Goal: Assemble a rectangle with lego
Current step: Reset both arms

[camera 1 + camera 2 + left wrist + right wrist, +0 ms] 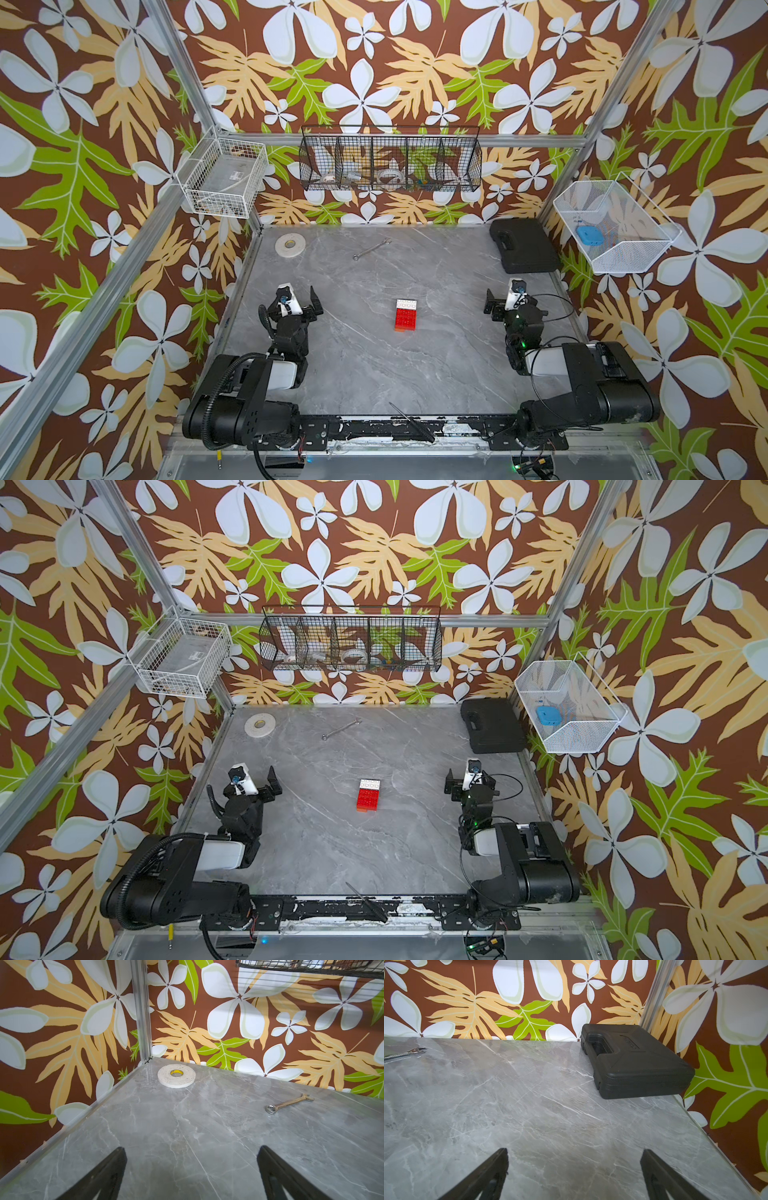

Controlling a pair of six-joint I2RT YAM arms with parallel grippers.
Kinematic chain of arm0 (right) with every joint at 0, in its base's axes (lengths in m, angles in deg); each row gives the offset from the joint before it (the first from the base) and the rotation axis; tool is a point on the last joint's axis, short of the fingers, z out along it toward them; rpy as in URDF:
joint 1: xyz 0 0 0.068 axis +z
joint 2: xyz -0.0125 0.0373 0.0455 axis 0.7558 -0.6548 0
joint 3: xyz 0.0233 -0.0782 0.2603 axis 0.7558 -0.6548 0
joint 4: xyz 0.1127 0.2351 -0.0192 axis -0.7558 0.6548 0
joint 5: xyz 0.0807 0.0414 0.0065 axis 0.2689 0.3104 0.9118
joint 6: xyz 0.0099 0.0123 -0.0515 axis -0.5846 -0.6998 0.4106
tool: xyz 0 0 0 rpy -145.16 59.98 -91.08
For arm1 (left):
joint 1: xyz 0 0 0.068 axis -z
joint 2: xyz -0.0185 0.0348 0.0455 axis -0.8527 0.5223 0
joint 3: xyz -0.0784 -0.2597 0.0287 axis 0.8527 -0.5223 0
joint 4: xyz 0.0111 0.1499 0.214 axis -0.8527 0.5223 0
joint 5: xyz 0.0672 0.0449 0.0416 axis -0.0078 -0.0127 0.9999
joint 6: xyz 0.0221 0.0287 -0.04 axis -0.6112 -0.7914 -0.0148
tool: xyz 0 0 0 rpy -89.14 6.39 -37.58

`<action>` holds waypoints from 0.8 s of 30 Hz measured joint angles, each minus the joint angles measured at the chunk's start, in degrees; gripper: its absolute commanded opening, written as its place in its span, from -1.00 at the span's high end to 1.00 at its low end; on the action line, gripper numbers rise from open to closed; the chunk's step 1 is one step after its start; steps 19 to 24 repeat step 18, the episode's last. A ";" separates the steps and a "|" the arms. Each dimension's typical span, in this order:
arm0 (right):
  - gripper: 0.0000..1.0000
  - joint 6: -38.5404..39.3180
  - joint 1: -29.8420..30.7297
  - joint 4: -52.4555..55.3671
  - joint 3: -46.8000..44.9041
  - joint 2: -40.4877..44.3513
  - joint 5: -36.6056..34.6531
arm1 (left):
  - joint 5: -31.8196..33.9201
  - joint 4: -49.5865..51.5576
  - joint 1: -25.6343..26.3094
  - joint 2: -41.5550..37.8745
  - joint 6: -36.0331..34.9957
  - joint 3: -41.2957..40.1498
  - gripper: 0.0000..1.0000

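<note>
A grey marble-patterned table fills an enclosure papered with large flowers and leaves. A closed black case lies flat in the far right corner. The left gripper and the right gripper sit at opposite sides of the table, the fingers of each spread wide with nothing between them. A white roll of tape lies flat in the far left corner. The lego rectangle rests mid-table between the grippers, well apart from both: white far end, red middle, seemingly a thin orange near edge. A slim wrench lies near the back wall.
</note>
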 measured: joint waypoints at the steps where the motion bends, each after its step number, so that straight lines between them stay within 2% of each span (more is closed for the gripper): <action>1: -0.99 0.00 0.02 0.00 -0.02 0.02 0.00 | 0.15 0.04 0.00 0.00 0.00 0.00 -1.00; 24: -0.99 0.00 0.11 0.00 -0.02 0.09 0.61 | 0.31 0.04 0.02 0.11 -0.02 0.02 -1.00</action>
